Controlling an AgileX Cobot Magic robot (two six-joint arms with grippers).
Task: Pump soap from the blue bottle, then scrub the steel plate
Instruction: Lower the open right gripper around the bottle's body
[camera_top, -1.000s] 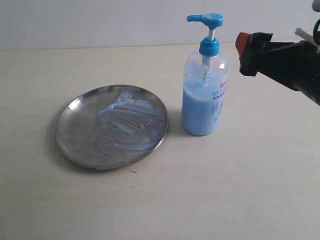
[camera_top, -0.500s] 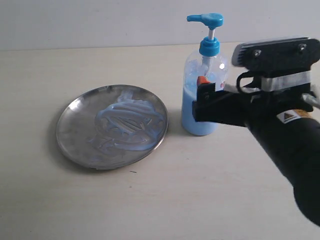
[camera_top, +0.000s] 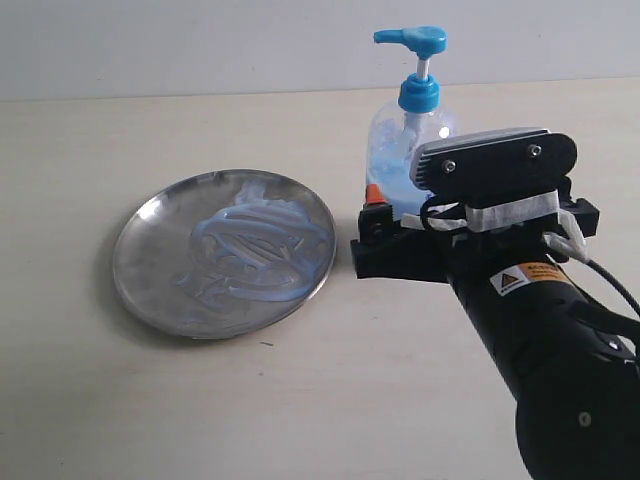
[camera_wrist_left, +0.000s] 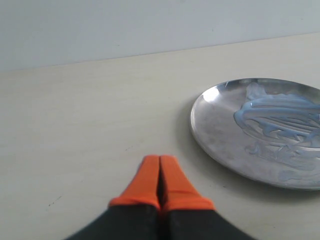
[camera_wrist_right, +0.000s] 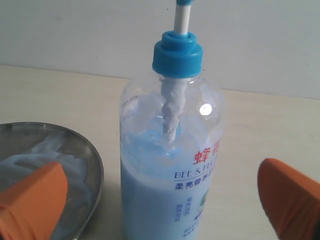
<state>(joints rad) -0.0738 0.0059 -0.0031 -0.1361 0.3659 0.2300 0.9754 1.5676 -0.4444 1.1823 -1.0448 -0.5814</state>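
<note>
Far left first: the left gripper (camera_wrist_left: 160, 175), seen only from its own wrist camera, sits low over the table (camera_top: 90, 400). Its two orange tips (camera_wrist_left: 145, 182) are pressed flat together.

Near it lies the plate (camera_top: 150, 255), round and shiny, flat on the table, left of centre. Look at that mess on it: soap (camera_top: 255, 245) smeared in pale blue and whitish streaks across the middle and over toward the bottle's side. The far-left part is bare steel.

Moving right, the bottle (camera_top: 395, 150) stands upright just beside the plate, not touching it. It's well over half full of light blue liquid. The blue pump (camera_top: 425, 40) is up on its stem, spout pointing toward the plate's side. There's red and blue print on the label (camera_wrist_right: 200, 175).

And here's the right gripper (camera_wrist_right: 161, 200), down at the bottle's lower half. Its black arm (camera_top: 560, 380) fills the near right corner and covers the bottle's base. Its fingers (camera_wrist_right: 35, 192) stand wide apart, one orange tip on each side of the bottle. From the right wrist camera there's a gap between each tip and the plastic, so it grips nothing.
</note>
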